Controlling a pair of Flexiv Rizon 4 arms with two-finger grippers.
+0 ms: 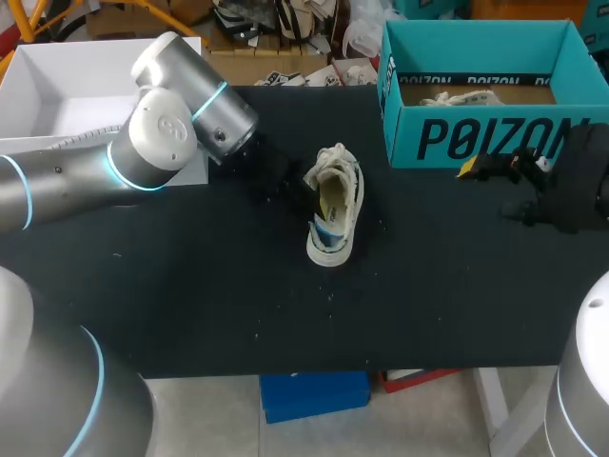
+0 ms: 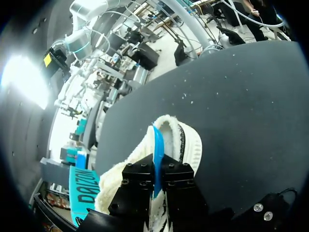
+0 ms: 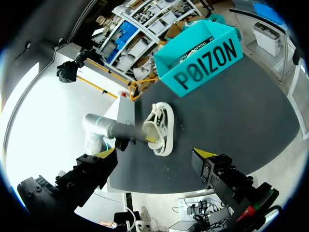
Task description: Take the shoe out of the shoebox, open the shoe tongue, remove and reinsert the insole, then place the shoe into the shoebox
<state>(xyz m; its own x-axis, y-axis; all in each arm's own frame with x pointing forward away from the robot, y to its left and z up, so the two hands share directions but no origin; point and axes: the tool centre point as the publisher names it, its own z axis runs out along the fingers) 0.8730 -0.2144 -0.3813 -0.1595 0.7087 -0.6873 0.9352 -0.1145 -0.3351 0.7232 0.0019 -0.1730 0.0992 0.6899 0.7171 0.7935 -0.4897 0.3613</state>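
Observation:
A cream-white shoe (image 1: 335,205) lies on the black table (image 1: 190,286), left of the teal shoebox (image 1: 485,86). My left gripper (image 2: 158,176) sits right over the shoe's (image 2: 190,142) opening. It is shut on the thin blue insole (image 2: 157,145), which stands on edge between the fingers and runs into the shoe. In the head view the left gripper (image 1: 284,181) is a dark shape against the shoe's left side. My right gripper (image 3: 155,153) is open and holds nothing. It hangs well back from the shoe (image 3: 161,128), in front of the shoebox (image 3: 203,58) at the table's right.
A white open box (image 1: 57,95) stands at the back left, partly behind my left arm (image 1: 162,133). The other cream-white shoe lies inside the teal shoebox. The table's near edge runs along the front.

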